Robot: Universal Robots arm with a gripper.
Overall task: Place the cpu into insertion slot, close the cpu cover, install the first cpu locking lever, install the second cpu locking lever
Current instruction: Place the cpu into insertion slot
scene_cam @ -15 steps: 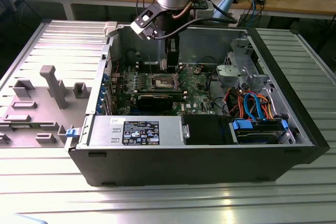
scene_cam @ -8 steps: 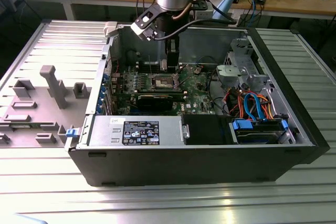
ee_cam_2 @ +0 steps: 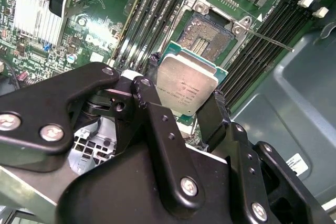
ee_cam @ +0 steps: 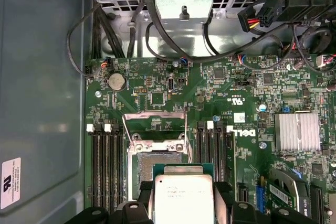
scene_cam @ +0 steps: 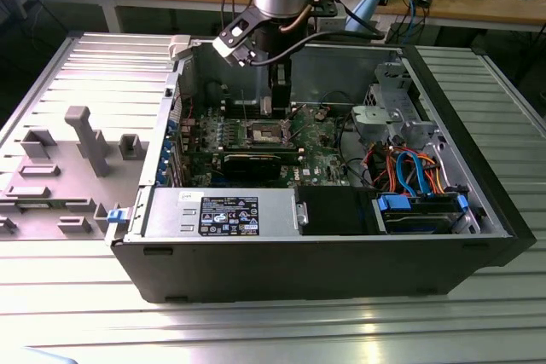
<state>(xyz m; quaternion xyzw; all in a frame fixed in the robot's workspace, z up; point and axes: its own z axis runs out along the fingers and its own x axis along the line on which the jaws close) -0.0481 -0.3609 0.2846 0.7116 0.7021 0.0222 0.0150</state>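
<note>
Gripper [ee_cam_2: 185, 95]: closed on the cpu; fingers [ee_cam_2: 147, 95] pinch two opposite edges.
Cpu [ee_cam_2: 186, 80]: metal top toward the wrist cameras; hangs above the slot, not seated, overlapping its near part in both wrist views.
Slot [ee_cam: 156, 162]: pin field bare, silver border, set in the green board [ee_cam: 247, 103].
Cover [ee_cam: 155, 115]: appears swung up off the slot at its far edge; seen edge-on, so not certain.
Lever [ee_cam_2: 270, 39]: thin rod, free, slanting out from a slot corner across the memory slots [ee_cam_2: 252, 64].
Risk, pins: a cpu lowered tilted or offset would land a corner on the pin field and bend pins; the cause would be poor squaring to the border.
Risk, slip: the grip is on thin edges only; any knock could twist the cpu between the pads.
Risk, snag: a finger could catch the free lever or a memory-slot latch.
Edges: memory slots flank the slot on both sides, close to the fingers' path.
Room: open above the slot; case wall [ee_cam: 42, 103] stands well off to one side; cables [ee_cam: 157, 35] lie beyond the board, away from the slot.
</note>
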